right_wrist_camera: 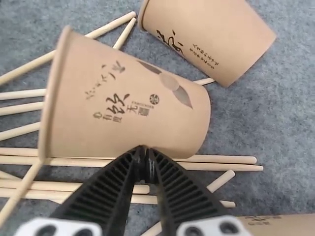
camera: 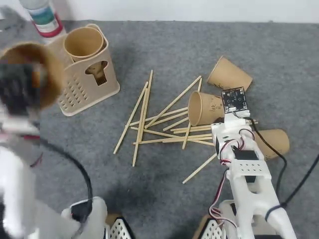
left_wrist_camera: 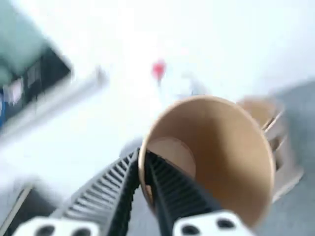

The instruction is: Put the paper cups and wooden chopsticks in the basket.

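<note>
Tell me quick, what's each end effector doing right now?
Left end effector: closed on the rim of a brown paper cup.
Right end effector: closed, holding nothing.

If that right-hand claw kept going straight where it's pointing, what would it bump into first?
Most likely the brown paper cup lying on its side over the wooden chopsticks. The right gripper sits right at its wall, though the exact gap is unclear.

Three brown paper cups [camera: 204, 108] on their sides among scattered wooden chopsticks [camera: 144, 107], another cup [camera: 82, 44] upright in the beige basket [camera: 94, 82].
</note>
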Motion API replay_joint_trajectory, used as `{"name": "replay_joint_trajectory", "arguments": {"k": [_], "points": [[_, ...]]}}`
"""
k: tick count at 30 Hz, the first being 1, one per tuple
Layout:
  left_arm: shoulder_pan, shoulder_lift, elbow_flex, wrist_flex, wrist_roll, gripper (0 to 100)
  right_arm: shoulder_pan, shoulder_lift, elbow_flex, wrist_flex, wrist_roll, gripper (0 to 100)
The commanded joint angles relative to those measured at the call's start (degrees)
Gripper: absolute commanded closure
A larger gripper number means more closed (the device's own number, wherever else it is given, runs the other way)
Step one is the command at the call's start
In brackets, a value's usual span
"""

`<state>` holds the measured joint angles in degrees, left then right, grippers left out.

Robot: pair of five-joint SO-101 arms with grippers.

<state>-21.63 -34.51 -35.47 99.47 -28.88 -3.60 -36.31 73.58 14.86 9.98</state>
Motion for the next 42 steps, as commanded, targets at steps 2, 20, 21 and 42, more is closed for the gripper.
{"name": "replay_joint_trajectory", "arguments": {"k": [2,20,21,42], "points": [[7.12,1.14,2.15,-3.69,2.11,99,-0.31,-1.19,-0.44,-1.27,0.62,99.0],[8.44,36.48,-6.81,-17.32,33.23,99,-0.31,-1.19,-0.44,-1.63,0.62,99.0],[8.70,38.77,-9.19,-17.05,34.11,99,-0.31,-1.19,-0.44,-1.63,0.62,99.0],[9.32,63.03,-39.78,-0.26,36.31,99,-0.31,-1.19,-0.44,-1.71,0.62,99.0]]}}
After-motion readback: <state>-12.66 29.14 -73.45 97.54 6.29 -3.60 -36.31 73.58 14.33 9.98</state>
